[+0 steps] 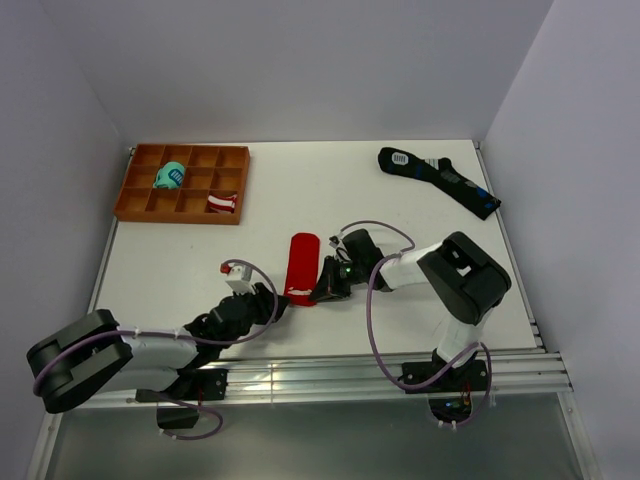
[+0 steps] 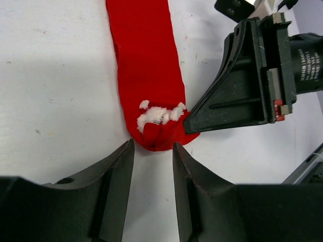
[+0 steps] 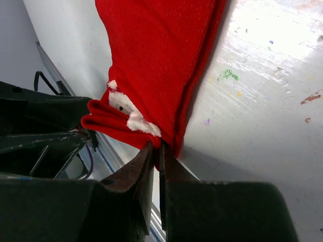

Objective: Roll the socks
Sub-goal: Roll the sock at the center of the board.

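Socks [image 1: 302,268] lie as a flat strip mid-bench [image 1: 300,190], near end turned up; right gripper [image 3: 157,151] jaws pinch that corner, apparently anchoring the fold, while left gripper [image 2: 152,150] jaws wait part-open just short of it.

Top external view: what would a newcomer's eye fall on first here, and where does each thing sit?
The bright red socks lie flat as a strip mid-table, the right gripper shut on their near corner, the left gripper open just short of that end. An orange compartment tray sits far left; long black socks lie far right.
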{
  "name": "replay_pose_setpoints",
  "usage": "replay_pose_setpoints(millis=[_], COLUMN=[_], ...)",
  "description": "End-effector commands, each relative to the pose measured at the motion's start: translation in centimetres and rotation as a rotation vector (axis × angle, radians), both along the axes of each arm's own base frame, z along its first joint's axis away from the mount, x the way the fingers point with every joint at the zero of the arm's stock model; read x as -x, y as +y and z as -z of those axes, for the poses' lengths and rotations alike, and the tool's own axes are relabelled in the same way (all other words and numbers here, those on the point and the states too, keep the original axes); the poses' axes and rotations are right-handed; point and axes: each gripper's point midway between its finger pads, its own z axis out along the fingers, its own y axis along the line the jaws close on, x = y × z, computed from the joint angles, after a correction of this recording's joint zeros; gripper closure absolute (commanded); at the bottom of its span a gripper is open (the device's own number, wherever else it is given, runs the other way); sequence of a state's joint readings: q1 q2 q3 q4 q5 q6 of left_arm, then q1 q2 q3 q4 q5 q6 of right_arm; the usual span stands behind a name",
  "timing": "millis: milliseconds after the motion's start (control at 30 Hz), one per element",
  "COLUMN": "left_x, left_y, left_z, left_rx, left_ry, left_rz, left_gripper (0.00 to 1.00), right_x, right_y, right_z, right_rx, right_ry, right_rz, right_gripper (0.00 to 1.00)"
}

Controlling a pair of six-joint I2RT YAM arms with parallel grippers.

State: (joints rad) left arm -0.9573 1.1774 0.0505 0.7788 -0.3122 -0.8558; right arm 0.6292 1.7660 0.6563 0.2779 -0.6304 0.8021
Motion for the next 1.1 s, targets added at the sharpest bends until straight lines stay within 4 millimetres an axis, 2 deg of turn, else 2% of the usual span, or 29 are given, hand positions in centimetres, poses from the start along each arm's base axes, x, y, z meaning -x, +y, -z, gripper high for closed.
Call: replay_pose_setpoints(millis=[0,233,500,767,1067], left_x=[-0.4,-0.7,-0.7,-1.1,-1.7], left_y=[-0.4,-0.7,-1.0,-1.1,-1.2], left_z=[-0.1,0.6,-0.7,0.2,0.3], left_rx=[-0.036,-0.046,-0.021,-0.053,-0.059], left_ry=[-0.029,-0.008,-0.044,-0.017,-0.009], left_rz=[0.013,0.005,0.019,0.002,-0.03], left_gripper=[0.58,0.58,0.57,0.57,0.56], right_x=[3.7,3.5,3.7,3.6,3.3], right_y=[-5.4,-5.6,-5.9,-5.9,-5.9], right_z=[6.4,6.4,6.9,6.8,6.7], right_rx=[0.288,0.292,0.303,0.302,0.305], right_ry=[0.168,0.179,0.194,0.202,0.191], right_rz=[0.026,0.021,0.022,0.025,0.024], right_gripper=[1.0,1.0,1.0,1.0,1.0])
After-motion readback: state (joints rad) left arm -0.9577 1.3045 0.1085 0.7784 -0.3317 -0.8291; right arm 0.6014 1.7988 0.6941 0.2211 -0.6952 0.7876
